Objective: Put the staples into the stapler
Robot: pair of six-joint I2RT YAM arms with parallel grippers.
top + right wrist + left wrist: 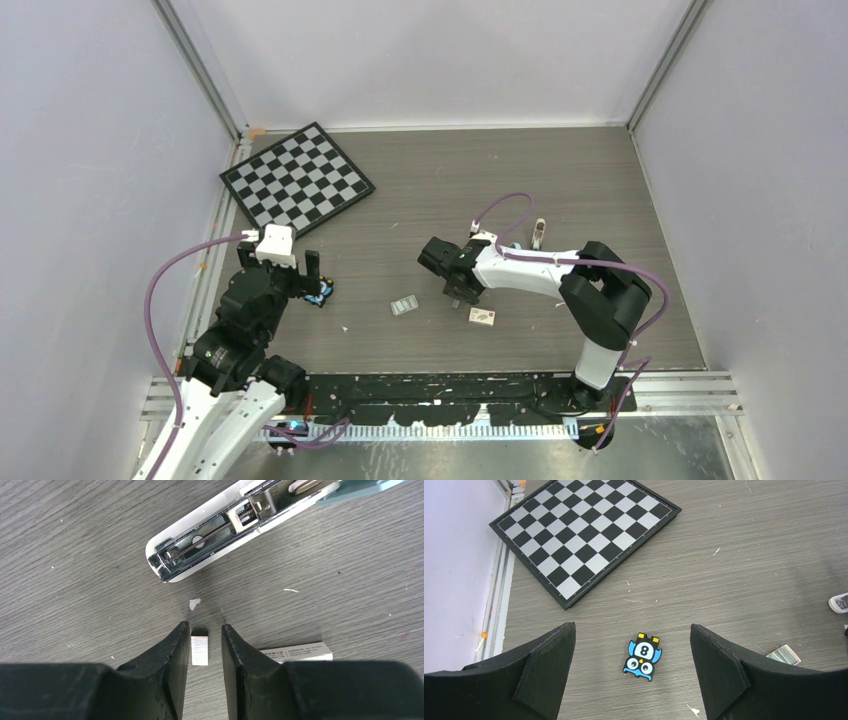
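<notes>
The staples (pixel 199 650), a short silvery ribbed block, lie on the table between my right gripper's fingers. My right gripper (pixel 205 626) stands narrowly open around them. The left finger is close against the block and a gap shows on the right side. Just ahead lies the stapler (pixel 210 540), swung open, its white base and bare metal channel facing up and its teal top (pixel 360 490) at the upper right. From above, my right gripper (pixel 462 293) points down at the table and the arm hides the stapler. My left gripper (pixel 631 630) hangs wide open with nothing between its fingers.
A black-and-blue owl gadget (pixel 642 656) lies below the left gripper. A small white box (pixel 484 317) sits right beside the right fingers. A flat grey rectangle (pixel 403 306) lies between the arms. A chessboard (pixel 297 176) lies at the back left, and a small pale object (pixel 540 232) behind the right arm.
</notes>
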